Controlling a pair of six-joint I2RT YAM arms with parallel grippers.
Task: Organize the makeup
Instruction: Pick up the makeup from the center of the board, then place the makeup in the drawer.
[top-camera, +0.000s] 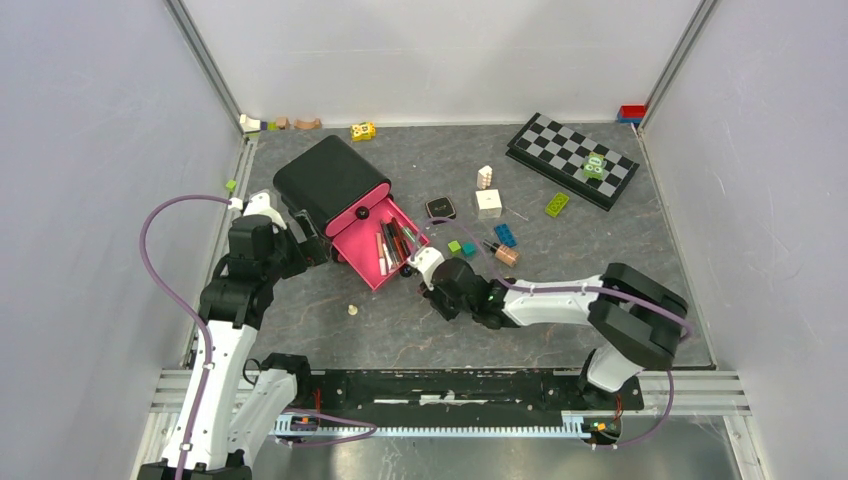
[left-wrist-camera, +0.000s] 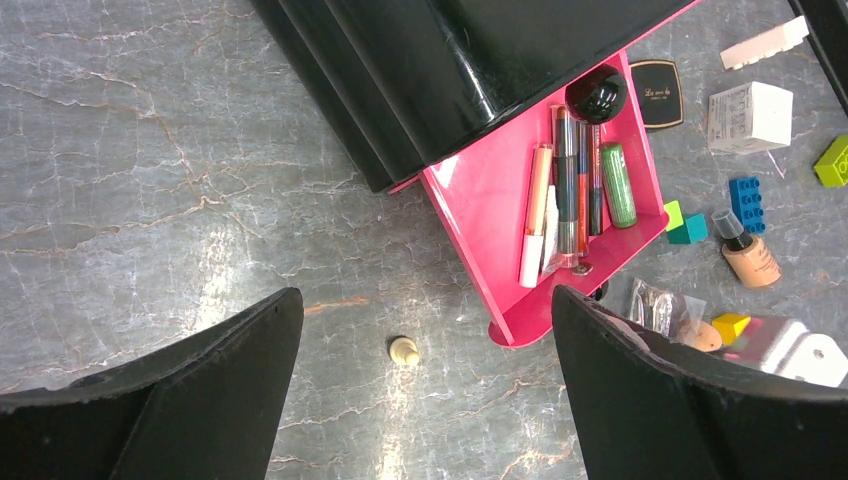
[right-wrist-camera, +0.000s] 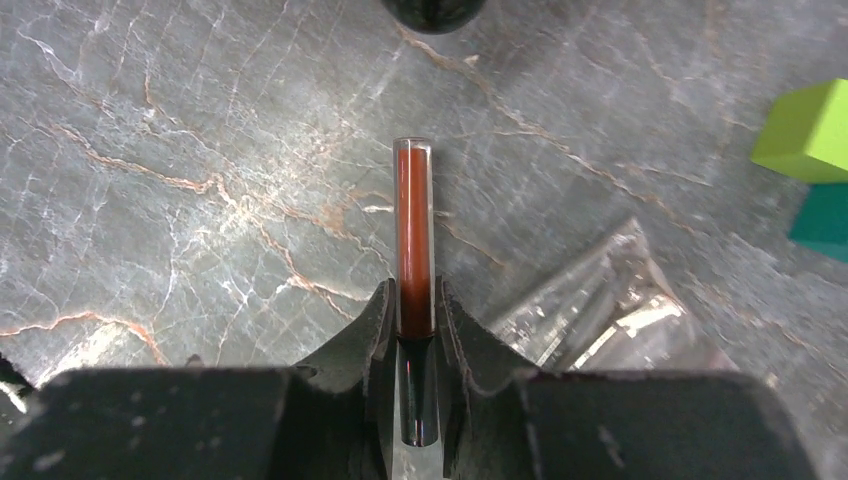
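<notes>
Two arms reach toward a black organiser box (top-camera: 330, 180) in the overhead view, and its pink drawer (top-camera: 362, 248) stands open toward the near side. The left gripper (top-camera: 308, 243) sits just beside the box's near left corner. The right gripper (top-camera: 425, 268) is at the drawer's front right corner. Makeup sticks (top-camera: 392, 245) lie lengthwise in the drawer. To the right, on the grey table (top-camera: 420, 330), are a black square compact (top-camera: 440, 208), a white cube (top-camera: 488, 202), a blue block (top-camera: 505, 235) and a foundation bottle (top-camera: 503, 252) lying down. A chessboard (top-camera: 572, 160) sits farther back.

From the left wrist, that gripper's fingers (left-wrist-camera: 200, 400) stand wide apart with nothing between them, above bare table where a small cream piece (left-wrist-camera: 404, 350) lies. In the drawer, a peach-and-white tube (left-wrist-camera: 535, 215), thin dark pencils (left-wrist-camera: 566, 180) and a green tube (left-wrist-camera: 618, 185) lie side by side toward the right wall, below a round black knob (left-wrist-camera: 597, 95).

From the right wrist, the fingers (right-wrist-camera: 372, 325) stand narrow and press on both sides of a red-brown tube (right-wrist-camera: 414, 230) in a clear shell. Its dark end sits between them and the rest points straight ahead. I cannot tell whether it touches the table. A crumpled clear wrapper (right-wrist-camera: 600, 315) lies just right of it, with a lime block (right-wrist-camera: 810, 130) and a teal block (right-wrist-camera: 825, 220) at the right edge.
</notes>
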